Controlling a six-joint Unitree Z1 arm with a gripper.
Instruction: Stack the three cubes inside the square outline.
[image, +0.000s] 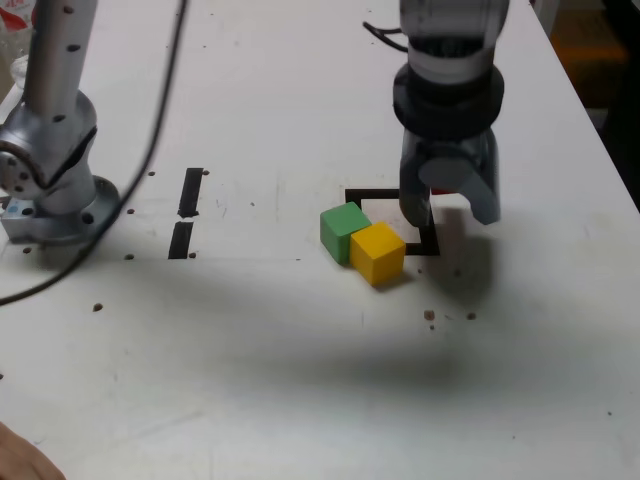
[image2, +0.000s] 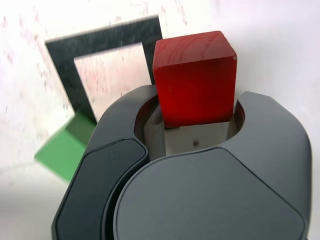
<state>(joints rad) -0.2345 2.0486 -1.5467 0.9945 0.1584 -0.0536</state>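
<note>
The gripper (image: 447, 205) is seen hanging over the square outline (image: 429, 247) on the white table (image: 300, 380), and its jaws are clenched on the red cube (image2: 196, 80). In the wrist view the red cube is shown squeezed between the two dark jaws, with most of it sticking out past them. In the exterior view only a small bit of red (image: 450, 183) can be seen between the jaws, and it is held up off the table. The green cube (image: 343, 230) and the yellow cube (image: 377, 252) are found side by side and touching, at the outline's edge on the exterior view's left; the yellow one is laid over a corner of the black tape. Part of the outline is hidden behind the gripper. Two short black tape strips (image: 186, 212) are stuck to the table well apart from the cubes, towards the exterior view's left. A silver arm base (image: 50, 170) is set near that edge, and a black cable (image: 160, 130) is draped across the table beside it. No words, labels or brand names can be read anywhere.
</note>
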